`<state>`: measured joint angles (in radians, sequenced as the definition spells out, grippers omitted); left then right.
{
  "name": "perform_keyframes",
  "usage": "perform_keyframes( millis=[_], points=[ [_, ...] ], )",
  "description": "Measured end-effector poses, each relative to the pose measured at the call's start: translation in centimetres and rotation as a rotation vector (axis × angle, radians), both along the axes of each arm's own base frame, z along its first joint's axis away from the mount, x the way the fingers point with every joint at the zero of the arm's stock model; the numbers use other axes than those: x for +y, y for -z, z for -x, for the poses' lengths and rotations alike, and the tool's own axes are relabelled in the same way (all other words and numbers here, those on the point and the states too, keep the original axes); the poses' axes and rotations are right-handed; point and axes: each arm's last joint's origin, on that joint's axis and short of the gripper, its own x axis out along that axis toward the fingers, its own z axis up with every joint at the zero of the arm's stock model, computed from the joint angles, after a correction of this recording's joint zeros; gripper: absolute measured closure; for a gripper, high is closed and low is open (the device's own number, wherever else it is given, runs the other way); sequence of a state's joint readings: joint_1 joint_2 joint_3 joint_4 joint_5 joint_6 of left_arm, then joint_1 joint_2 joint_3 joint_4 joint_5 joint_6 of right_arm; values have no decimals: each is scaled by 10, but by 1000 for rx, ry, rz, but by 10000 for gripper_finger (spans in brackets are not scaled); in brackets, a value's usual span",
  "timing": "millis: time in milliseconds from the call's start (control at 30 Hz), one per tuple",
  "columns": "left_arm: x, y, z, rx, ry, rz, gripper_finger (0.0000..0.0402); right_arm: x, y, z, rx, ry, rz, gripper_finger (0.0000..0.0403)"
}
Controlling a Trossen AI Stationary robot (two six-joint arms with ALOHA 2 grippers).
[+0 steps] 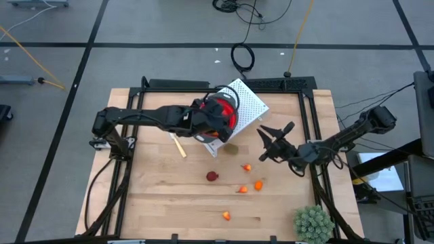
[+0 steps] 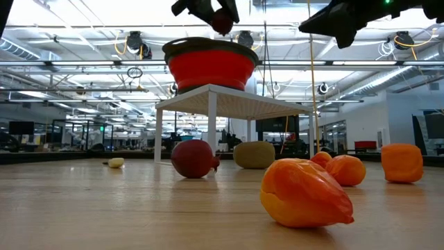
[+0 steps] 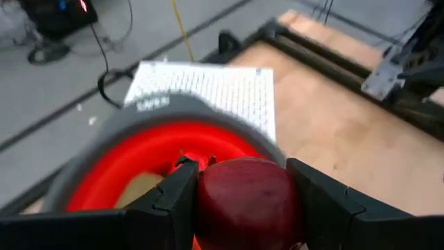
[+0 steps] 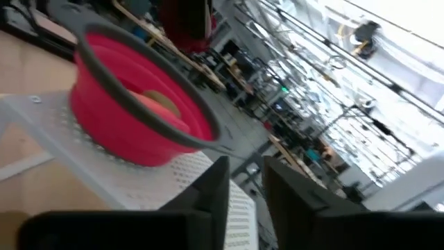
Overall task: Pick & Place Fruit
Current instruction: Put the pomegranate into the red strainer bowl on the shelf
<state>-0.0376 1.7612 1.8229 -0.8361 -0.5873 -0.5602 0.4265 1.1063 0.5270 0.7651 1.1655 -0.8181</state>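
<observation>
**Now over the bowl, red fruit in hand**

Firmly my left gripper clamps a dark red ball directly above the red bowl; an olive-brown oval lies in the bowl beneath my fingers; my right gripper hangs empty nearby, fingers narrow; orange pieces lie on the table below it.

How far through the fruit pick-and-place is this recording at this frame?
Partly done. The red bowl on the white stand already holds at least one olive-brown piece. In hand: the left hand grips a dark red ball over the bowl. Left on the table: another dark red ball, an olive-brown oval and four orange pieces. The right hand, empty, hangs beside the stand.
</observation>
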Motion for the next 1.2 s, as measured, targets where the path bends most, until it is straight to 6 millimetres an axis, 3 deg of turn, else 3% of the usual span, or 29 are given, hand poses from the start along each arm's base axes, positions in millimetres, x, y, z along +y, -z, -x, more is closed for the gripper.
perform_keyframes(
  millis=[267, 667, 1000, 1200],
  points=[
    [-1, 10, 10, 98, -32, 110, 211, -10, 5, -4, -10, -115, -72, 398],
    [5, 17, 20, 161, -128, 204, 211, -34, 1, 6, -23, -271, -252, 401],
    [17, 18, 20, 163, -139, 253, 211, -45, -3, 11, -36, -253, -257, 402],
    [19, 31, 13, 209, -157, 257, 211, -45, -2, 11, -29, -251, -256, 401]
  ],
)
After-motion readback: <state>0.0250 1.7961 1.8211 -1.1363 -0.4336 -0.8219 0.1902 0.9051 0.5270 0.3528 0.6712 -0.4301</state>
